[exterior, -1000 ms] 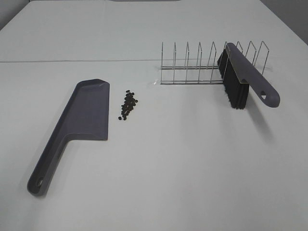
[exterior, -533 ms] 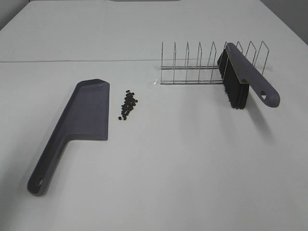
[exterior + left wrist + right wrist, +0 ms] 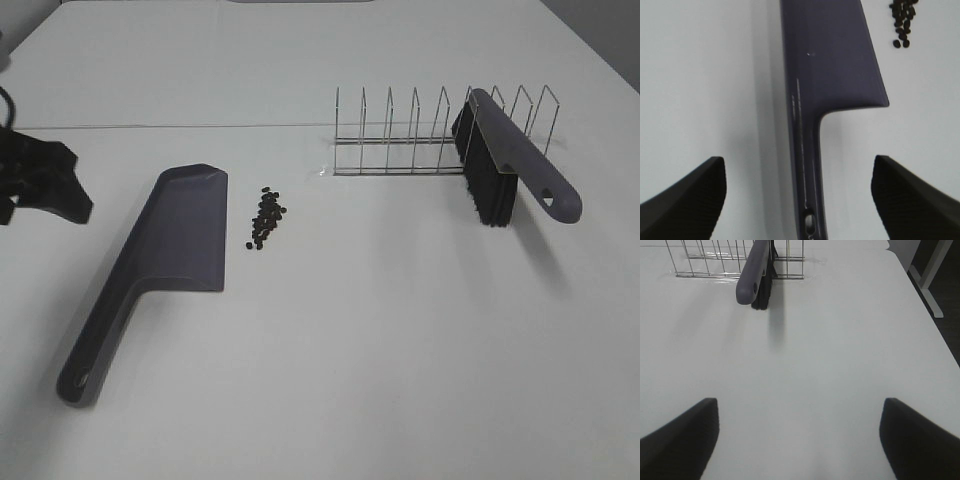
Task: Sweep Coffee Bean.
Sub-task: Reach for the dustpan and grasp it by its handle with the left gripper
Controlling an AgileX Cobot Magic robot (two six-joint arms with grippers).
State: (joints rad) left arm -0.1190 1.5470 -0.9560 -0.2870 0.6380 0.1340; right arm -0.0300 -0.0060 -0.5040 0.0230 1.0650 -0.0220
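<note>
Coffee bean beside the dustpan (not touching).

Lab-like setting: plain white table

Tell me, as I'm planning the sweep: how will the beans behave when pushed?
Small, loose ovals, the beans probably roll and scatter. They look light, so a gentle push likely suffices. The dustpan lies close beside them.

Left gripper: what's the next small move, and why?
Probably lower the left gripper toward the dustpan handle and close on it. Its jaws are open, and the left wrist view shows the handle centred between them, not yet touched. The coffee beans lie loose beside the pan, so it likely needs holding first.
</note>
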